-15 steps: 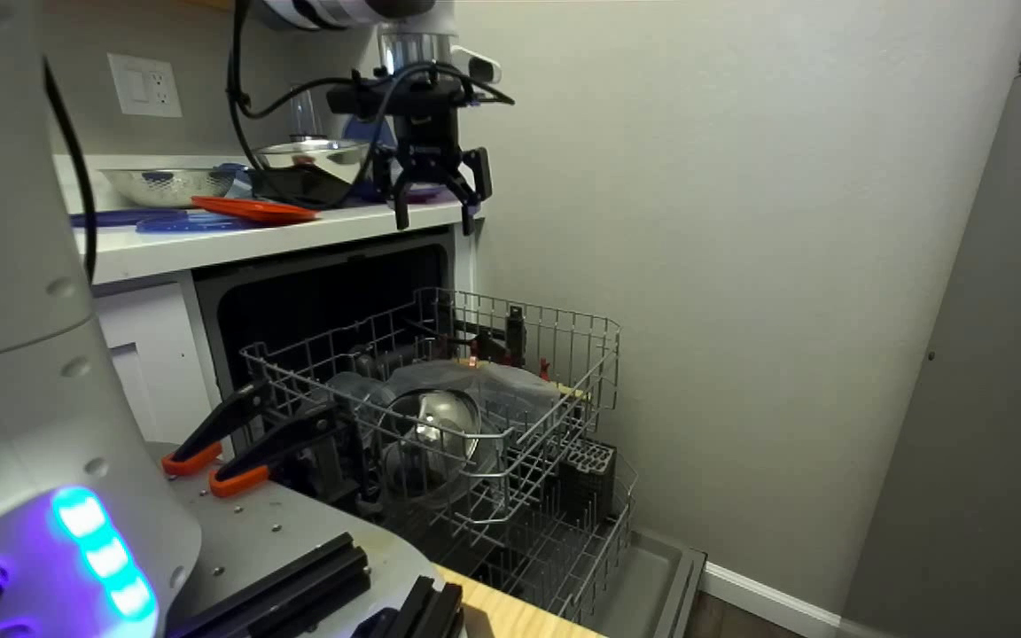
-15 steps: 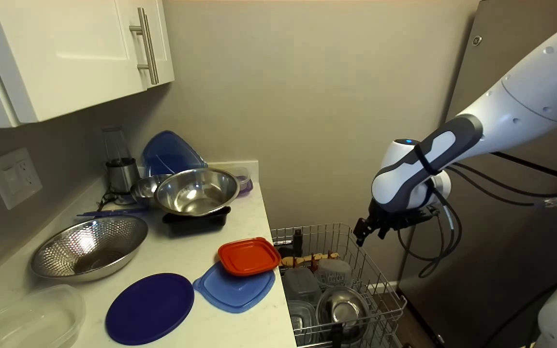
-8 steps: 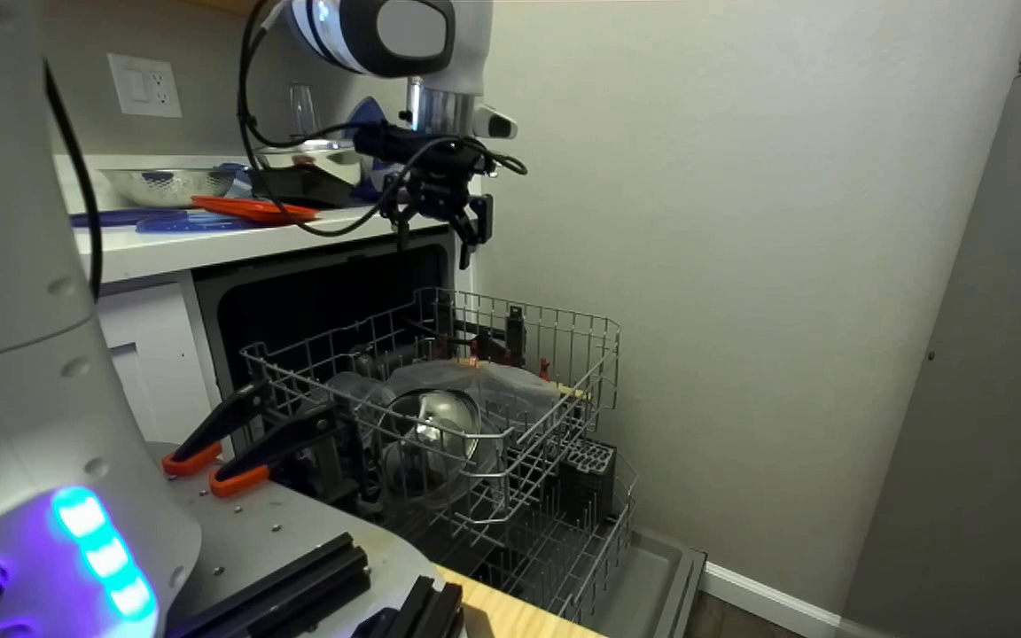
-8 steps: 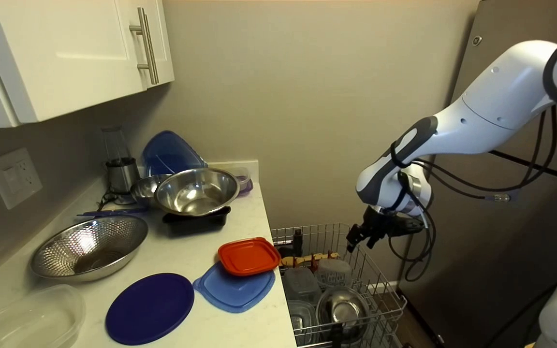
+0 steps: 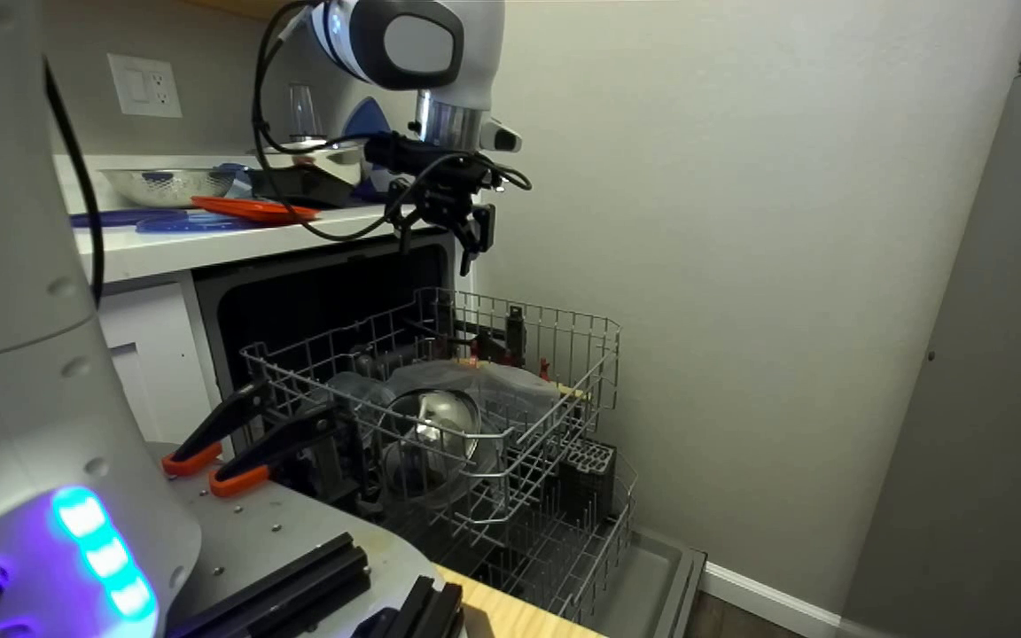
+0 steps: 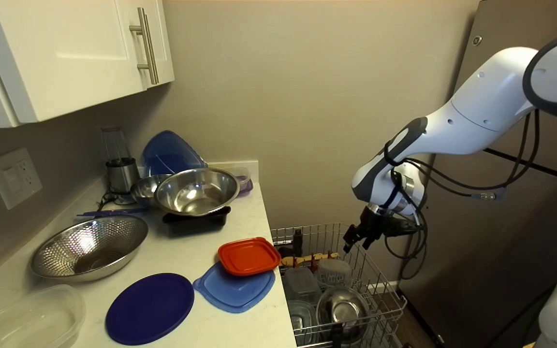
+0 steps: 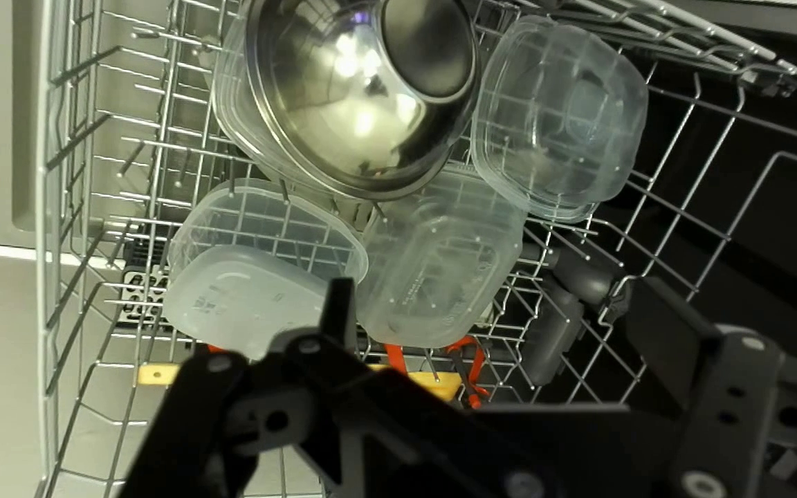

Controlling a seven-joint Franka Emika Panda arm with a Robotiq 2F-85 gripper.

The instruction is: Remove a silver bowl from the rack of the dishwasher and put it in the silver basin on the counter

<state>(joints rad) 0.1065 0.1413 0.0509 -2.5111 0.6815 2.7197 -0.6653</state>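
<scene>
Steel bowl (image 7: 350, 104), upper centre of wrist view, sits tipped base-up in rack (image 7: 43, 277), probably to drain; gripper (image 5: 434, 260) empty, jaws spread wide

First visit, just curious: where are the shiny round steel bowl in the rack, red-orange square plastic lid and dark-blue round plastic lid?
Steel bowl (image 7: 353, 104): in the wrist view, curved outside.
Red-orange lid (image 6: 248, 256): in an exterior view, flat middle.
Dark-blue lid (image 6: 150, 309): in an exterior view, flat centre.
</scene>
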